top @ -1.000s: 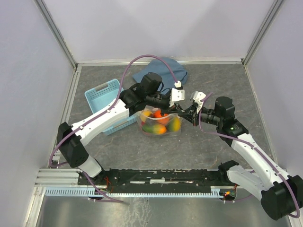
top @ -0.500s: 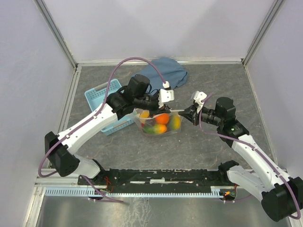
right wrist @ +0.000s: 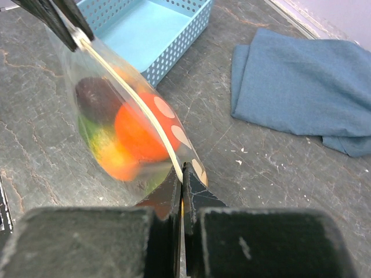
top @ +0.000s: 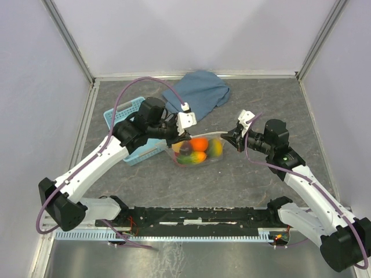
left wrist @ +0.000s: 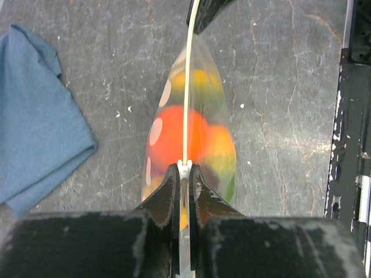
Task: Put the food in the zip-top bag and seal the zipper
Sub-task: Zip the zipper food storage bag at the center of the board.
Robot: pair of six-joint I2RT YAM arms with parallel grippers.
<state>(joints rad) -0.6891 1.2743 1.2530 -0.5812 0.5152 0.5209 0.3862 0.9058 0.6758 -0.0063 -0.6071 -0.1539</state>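
I think the step in hand is the sealing, and it depends on the two grips. One gripper should hold its end of the zipper [left wrist: 187, 87] firmly as an anchor. The other should run along the strip with steady, moderate pressure. The strip must stay tight and straight between them (a slack strip would fold and leave an open part), and neither side should pull so hard that the plastic slips out.

The left gripper [left wrist: 184, 174] is clenched on one end of the zipper, and its fingers are pressed together with only the thin strip between them. The right gripper [right wrist: 181, 174] is clenched the same way on the other end, with no gap to see. From both wrists the strip looks like one single line. I cannot tell whether it is fully pressed shut along all its length.

Under the strip is the bag [top: 197, 152], about in the middle of the counter [top: 261, 98]. I cannot tell whether its bottom rests on the surface. The food [right wrist: 139, 130] is inside it, in orange, yellow, green and dark colours, and I see no piece outside.

Further out, the basket [top: 124, 113] stands near the left edge. The cloth [top: 197, 92] lies at the far edge, well apart from the bag.
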